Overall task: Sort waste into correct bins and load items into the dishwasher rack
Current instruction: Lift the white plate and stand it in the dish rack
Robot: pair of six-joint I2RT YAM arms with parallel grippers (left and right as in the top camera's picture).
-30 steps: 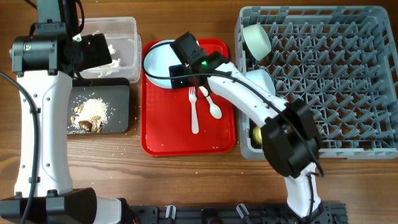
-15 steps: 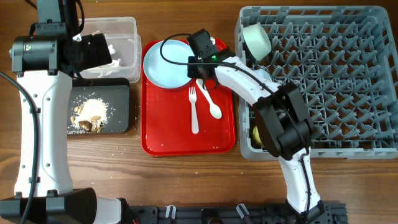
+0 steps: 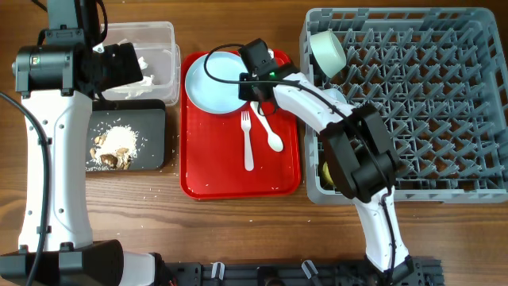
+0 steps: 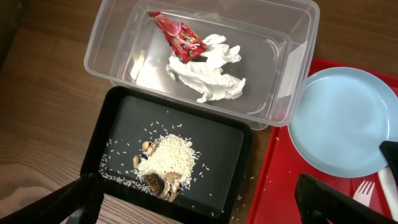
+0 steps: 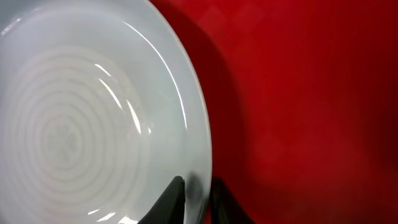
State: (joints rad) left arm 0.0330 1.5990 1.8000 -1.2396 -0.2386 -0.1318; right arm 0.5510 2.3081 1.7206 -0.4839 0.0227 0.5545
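Closest to the robot's side of the worktop (image 3: 238,230), the red tray (image 3: 214,179) has the fork (image 3: 248,143) and spoon (image 3: 270,135) lying side by side, neither loaded yet. Just left of it, the black tray (image 3: 151,119) holds the food scraps (image 3: 119,143), so that pile looks sorted.

A bit further back is the action. The right claw (image 5: 198,198) is pinched onto the right-hand rim of the plate (image 3: 210,79), a finger on each side and barely any gap. The plate sits at the tray's back left corner; can't tell if it's lifted. Grabbing the rim makes sense, since a flat plate offers nothing else to hold. Best guess is it goes to the rack next.

The left claw (image 4: 208,202) hangs spread wide, holding nothing, over the bins and out of the way.

Behind the black tray, the clear tub (image 4: 292,62) has the wrapper (image 4: 180,40) and napkin (image 4: 208,74). Far right, the rack (image 3: 444,103) carries a greenish bowl (image 3: 327,49) propped on edge at its back corner.
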